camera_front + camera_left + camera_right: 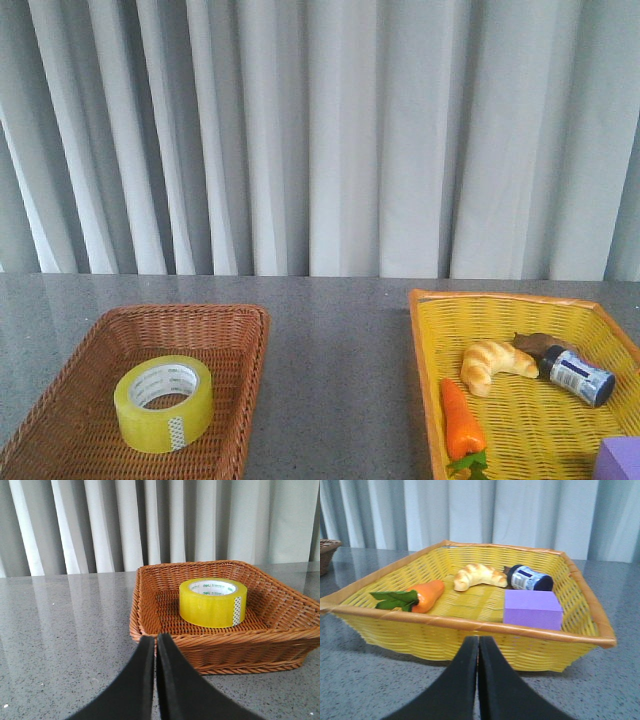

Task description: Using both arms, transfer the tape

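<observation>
Only from the wrists: both end effectors closed.

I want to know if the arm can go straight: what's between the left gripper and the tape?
In the left wrist view, the brown basket's near wall stands between the shut left gripper and the tape.

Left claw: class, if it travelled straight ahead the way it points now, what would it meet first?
Most likely the near wall of the brown wicker basket, before the tape inside; the left claw is shut.
</observation>
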